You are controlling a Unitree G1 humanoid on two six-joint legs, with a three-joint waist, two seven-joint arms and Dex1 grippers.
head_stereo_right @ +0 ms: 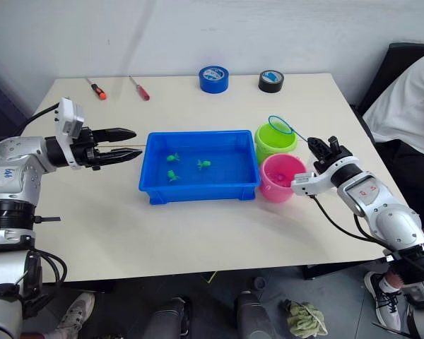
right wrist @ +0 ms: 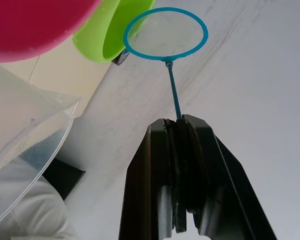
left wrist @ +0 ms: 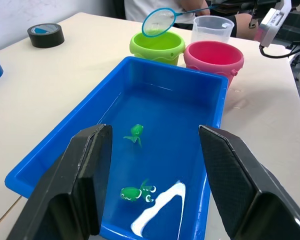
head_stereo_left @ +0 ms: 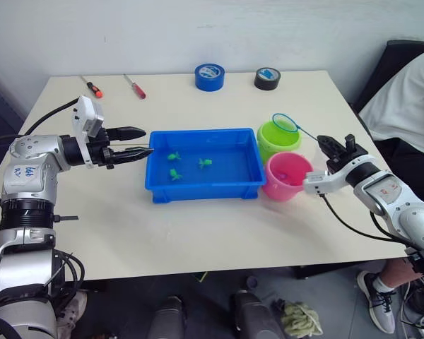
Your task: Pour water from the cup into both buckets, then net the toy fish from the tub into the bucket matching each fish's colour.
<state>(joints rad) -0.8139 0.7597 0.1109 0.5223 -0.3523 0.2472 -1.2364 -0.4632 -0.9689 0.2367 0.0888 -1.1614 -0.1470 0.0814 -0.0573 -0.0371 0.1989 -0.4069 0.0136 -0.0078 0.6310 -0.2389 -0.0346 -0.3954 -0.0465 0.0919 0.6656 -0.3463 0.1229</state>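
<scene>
Right gripper [right wrist: 182,131] pinches the net [head_stereo_left: 285,123] handle over the green bucket [head_stereo_left: 277,138], left gripper [head_stereo_left: 136,143] spread at the tub's [head_stereo_left: 203,185] 9 o'clock; a loose pinch could twist the hoop and spill fish [head_stereo_left: 205,163].

The tub [head_stereo_left: 203,189] sits mid-table [head_stereo_left: 198,240] with three fish [head_stereo_left: 174,156] in it. Touching its right end stand two buckets [head_stereo_left: 278,138], one behind the other. The cup [left wrist: 212,26] stands just beyond the buckets, away from the tub. The net [head_stereo_left: 285,123] hangs over the rear bucket, its handle running right to the right gripper [head_stereo_left: 333,146]. The left gripper [head_stereo_left: 136,143] is at the tub's left end. Two tape rolls [head_stereo_left: 209,76] lie along the table's far edge, two screwdrivers [head_stereo_left: 93,88] to their left. A person [head_stereo_left: 410,99] sits right of the table.
</scene>
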